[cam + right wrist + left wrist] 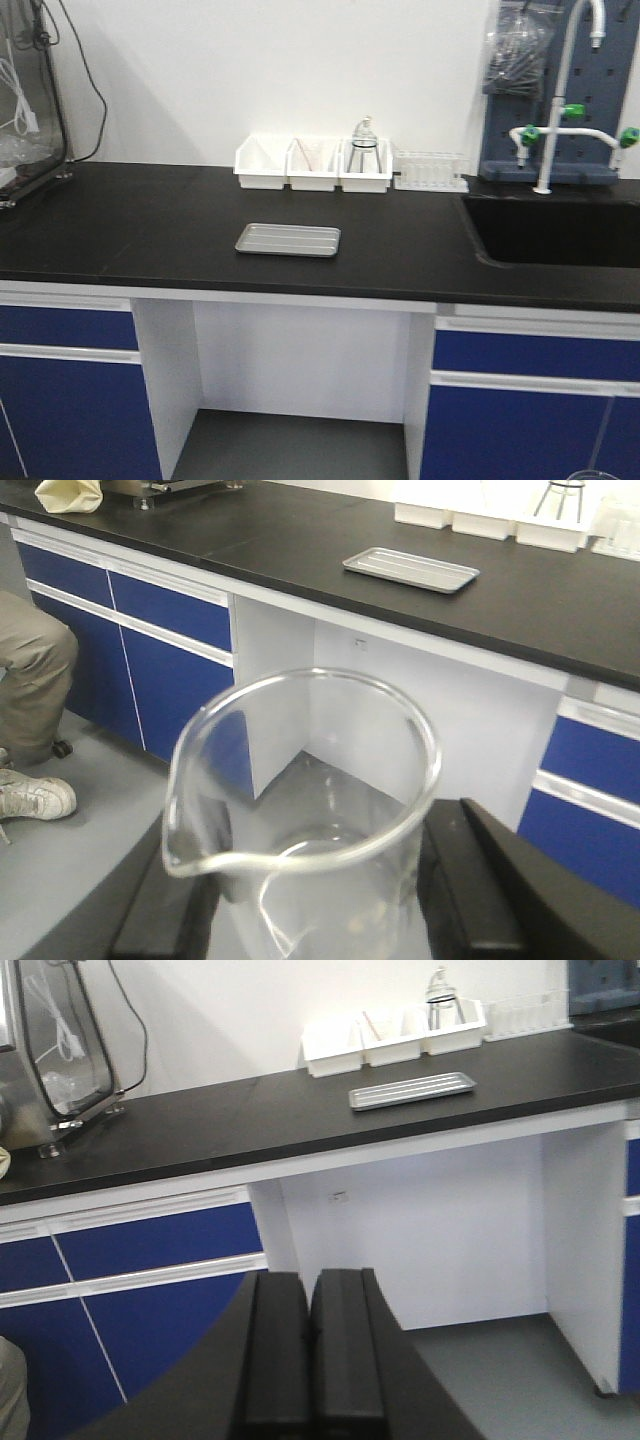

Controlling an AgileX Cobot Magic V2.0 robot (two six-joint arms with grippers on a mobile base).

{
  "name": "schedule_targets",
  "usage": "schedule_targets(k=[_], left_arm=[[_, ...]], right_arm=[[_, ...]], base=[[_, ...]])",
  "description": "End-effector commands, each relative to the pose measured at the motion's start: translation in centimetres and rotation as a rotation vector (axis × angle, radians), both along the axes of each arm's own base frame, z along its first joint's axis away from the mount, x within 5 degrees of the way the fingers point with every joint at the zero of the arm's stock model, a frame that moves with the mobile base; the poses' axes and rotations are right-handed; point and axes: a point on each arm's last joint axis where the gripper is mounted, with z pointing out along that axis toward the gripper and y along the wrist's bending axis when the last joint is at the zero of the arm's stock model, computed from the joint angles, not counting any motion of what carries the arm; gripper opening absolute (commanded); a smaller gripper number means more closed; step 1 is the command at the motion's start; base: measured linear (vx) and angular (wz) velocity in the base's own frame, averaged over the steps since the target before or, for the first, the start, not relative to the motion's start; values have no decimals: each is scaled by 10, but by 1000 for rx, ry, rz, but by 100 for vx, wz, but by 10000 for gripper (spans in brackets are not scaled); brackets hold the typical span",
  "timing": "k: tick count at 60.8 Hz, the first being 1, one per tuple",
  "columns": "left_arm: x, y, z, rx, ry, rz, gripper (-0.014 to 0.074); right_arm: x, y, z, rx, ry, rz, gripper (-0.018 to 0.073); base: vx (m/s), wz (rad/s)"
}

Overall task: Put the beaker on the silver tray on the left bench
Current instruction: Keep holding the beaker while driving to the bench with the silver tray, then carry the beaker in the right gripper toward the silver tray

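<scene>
The clear glass beaker (310, 820) with a pouring lip fills the right wrist view, held between the black fingers (460, 900) of my right gripper (315, 900), which is shut on it, in front of the bench, higher than its top. Its rim just shows at the bottom of the front view (592, 474). The silver tray (288, 240) lies on the black bench top; it also shows in the left wrist view (412, 1090) and the right wrist view (410, 569). My left gripper (310, 1350) is shut and empty, before the cabinets, higher than the bench top.
Three white bins (313, 165) and a glass flask (363, 142) stand at the back of the bench (150, 230). A sink (555, 232) with a tap (565, 100) is at the right. A clear case (25, 100) stands at the left. A person's leg (35, 680) is at the left.
</scene>
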Motion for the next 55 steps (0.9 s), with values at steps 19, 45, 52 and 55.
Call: schedule_targets(k=[19,45,52,55], left_arm=[[0,-1,1,-17,-64,-15,1],[0,-1,1,-17,-64,-15,1],[0,-1,1,-17,-64,-15,1],[0,-1,1,-17,-64,-15,1]], right_arm=[[1,3,17,32,-99,27,-12],[1,3,17,32,-99,27,-12],[1,3,17,32,-99,27,-12],[1,3,17,32,-99,27,-12]], base=[[41,11],[44,-1],[45,-11],[46,-15]])
